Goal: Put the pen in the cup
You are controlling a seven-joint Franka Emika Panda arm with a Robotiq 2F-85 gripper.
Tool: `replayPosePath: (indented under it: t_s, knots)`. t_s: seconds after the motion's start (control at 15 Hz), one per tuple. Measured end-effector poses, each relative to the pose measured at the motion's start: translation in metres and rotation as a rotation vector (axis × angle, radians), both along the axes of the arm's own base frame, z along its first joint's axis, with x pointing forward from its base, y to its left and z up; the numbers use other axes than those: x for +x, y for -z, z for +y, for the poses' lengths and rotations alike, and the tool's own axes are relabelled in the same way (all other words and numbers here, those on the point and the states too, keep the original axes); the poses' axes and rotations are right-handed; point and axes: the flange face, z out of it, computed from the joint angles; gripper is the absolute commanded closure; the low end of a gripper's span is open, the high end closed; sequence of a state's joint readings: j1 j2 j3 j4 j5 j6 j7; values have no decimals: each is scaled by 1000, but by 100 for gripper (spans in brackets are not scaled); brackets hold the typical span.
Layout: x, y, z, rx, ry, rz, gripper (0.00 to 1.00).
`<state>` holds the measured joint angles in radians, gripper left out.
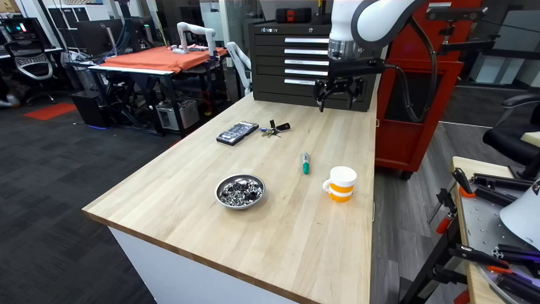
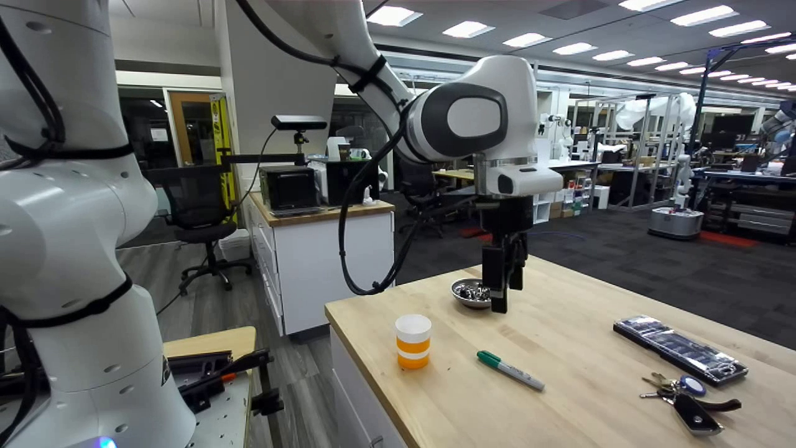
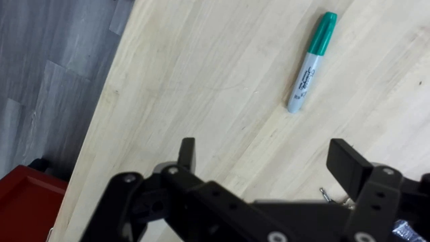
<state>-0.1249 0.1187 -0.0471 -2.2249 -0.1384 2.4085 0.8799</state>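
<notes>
Pen (image 3: 311, 64): lying on the counter (image 1: 270, 240) near the upright cup (image 2: 413, 342), with the hand (image 3: 262, 145) raised, jaws apart and empty, apparently at the approach step; next, shift over the pen, align jaws crosswise, lower, and grasp.

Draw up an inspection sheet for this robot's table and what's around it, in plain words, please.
Surface: pale wooden table, a few dark specks.
Job's things: green-capped Sharpie marker, lying flat; white-and-orange mug, upright, not touching it.
Clutter: metal bowl of shiny bits; bunch of keys; flat black case with shiny top.
Gripper: open above the table, holding nothing.
Cables: black cable, tied to the robot arm, hangs in a loop.
Surroundings: dark tool chest at one end; red cabinet alongside; black office chair farther off.
</notes>
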Motion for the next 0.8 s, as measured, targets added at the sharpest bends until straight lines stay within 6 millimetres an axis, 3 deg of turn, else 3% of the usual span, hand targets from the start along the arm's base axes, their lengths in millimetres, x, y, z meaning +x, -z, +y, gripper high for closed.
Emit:
replayPosePath:
  t_s: [0.8]
  knots:
    - [60, 77, 18, 84, 106, -28, 0]
